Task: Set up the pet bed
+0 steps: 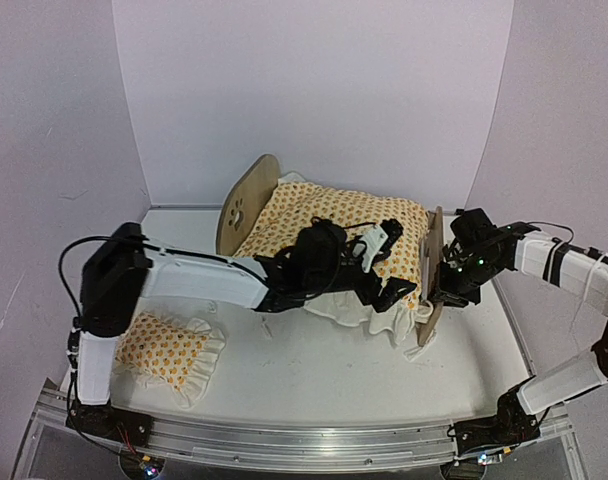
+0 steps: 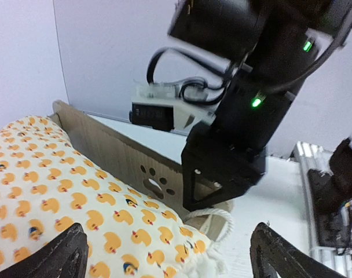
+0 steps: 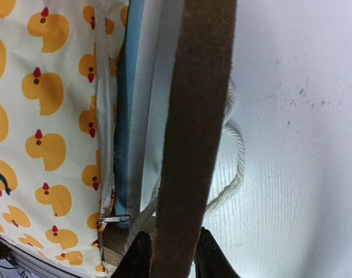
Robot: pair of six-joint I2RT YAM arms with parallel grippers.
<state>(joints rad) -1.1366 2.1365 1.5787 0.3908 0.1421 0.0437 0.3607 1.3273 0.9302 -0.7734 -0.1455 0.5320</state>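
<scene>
A: Where is the pet bed (image 1: 252, 195) found?

B: It is set toward the back of the white worktop (image 1: 314, 375), between the two arms. Its rounded headboard (image 1: 244, 212) is turned to the far left and its footboard (image 1: 432, 262) to the right. A paw-print cutout is seen in each board.

A: What is laid on it?

B: A duck-patterned blanket (image 1: 329, 215) is spread over the top, and its white ruffle is draped over the near side. In the right wrist view, a strip of blue mattress (image 3: 129, 116) is exposed between the blanket and the footboard. A white cord (image 3: 238, 156) is seen on the worktop just beyond the board.

A: How is the right claw (image 3: 175, 262) placed?

B: It is closed on the footboard's top edge, with one finger pressed against each face of the plywood.

A: And the left claw (image 2: 164, 260)?

B: It is reached across the bed and held just above the blanket near the footboard. Its fingers (image 2: 54, 255) are spread wide, and nothing is gripped between them.

A: Is anything else noted?

B: A matching ruffled pillow (image 1: 169, 345) is left flat on the worktop at the near left, well apart from the bed.
</scene>
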